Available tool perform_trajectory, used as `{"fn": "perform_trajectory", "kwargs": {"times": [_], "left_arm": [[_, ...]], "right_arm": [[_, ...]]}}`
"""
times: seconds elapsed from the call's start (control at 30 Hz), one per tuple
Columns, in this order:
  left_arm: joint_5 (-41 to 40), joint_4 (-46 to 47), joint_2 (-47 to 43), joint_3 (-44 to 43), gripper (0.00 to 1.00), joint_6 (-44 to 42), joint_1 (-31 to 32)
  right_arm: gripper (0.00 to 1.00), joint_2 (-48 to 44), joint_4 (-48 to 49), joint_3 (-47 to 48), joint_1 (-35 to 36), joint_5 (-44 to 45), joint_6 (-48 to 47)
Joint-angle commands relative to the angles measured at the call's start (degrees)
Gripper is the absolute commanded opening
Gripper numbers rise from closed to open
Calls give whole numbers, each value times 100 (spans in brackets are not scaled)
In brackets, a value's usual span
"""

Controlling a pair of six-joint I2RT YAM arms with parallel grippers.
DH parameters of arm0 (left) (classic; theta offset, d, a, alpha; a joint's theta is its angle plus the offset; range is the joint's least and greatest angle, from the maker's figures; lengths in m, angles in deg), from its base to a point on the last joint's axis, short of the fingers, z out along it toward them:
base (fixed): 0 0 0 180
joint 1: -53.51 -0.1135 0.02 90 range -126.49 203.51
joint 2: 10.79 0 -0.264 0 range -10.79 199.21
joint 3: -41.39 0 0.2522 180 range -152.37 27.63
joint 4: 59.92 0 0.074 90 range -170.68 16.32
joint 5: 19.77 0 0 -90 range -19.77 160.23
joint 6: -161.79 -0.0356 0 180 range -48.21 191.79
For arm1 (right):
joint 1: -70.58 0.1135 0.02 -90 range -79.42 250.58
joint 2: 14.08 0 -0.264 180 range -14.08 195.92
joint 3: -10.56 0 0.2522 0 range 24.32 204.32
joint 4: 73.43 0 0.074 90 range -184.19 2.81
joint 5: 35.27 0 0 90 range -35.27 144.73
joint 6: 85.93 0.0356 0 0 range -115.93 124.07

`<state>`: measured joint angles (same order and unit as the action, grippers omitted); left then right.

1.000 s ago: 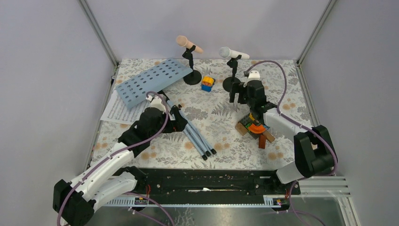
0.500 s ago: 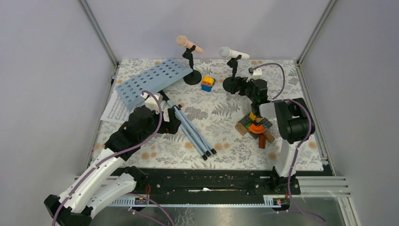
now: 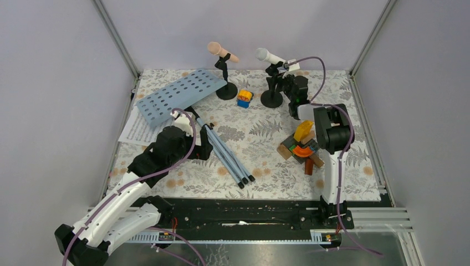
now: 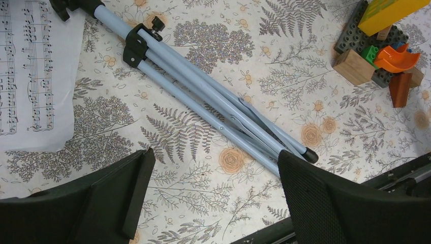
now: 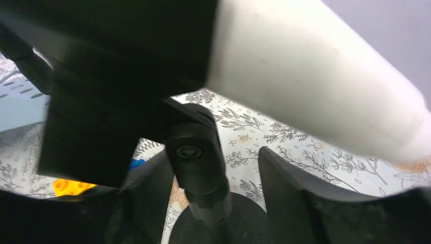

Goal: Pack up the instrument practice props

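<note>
Right tool (image 3: 275,83) straddles holder (image 3: 271,100) under white microphone (image 3: 270,57) — toy block (image 3: 244,98) nearby.

Centre: bare floral table (image 3: 260,130) between tripod legs (image 3: 227,155) and block pile (image 3: 302,149); passable from the near edge.
Near-right corner: bare cloth.
Left side: music rack (image 3: 180,95) and sheet-music pages (image 3: 134,131) cover the cloth to the table edge.
Back row: 2 mic holders, pink microphone (image 3: 223,52) and white microphone (image 3: 269,56); toy block (image 3: 244,98) fills the gap between the 2 bases; rear wall close behind.
Left gripper (image 4: 213,157): jaws wide apart; legs run diagonally under the gap; bare cloth on the near side.
Right gripper (image 5: 213,157): holder stem (image 5: 195,168) between the fingers, narrow gap each side; white microphone directly overhead.
</note>
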<state>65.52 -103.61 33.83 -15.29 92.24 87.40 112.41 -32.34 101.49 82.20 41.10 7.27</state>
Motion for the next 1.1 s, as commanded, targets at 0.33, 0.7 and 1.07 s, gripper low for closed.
{"fn": "perform_trajectory", "kwargs": {"times": [0.33,0.7,1.07], "left_arm": [[-140,224,34,11,99,-112,-10],[-173,215,-43,12,99,-85,-14],[-533,67,-365,-16,99,7,4]], "right_arm": [[3,-333,1077,-206,24,-414,-490],[0,-3333,692,-1970,473,226,-1297],[0,-5668,609,-4600,2557,1100,-1715]]}}
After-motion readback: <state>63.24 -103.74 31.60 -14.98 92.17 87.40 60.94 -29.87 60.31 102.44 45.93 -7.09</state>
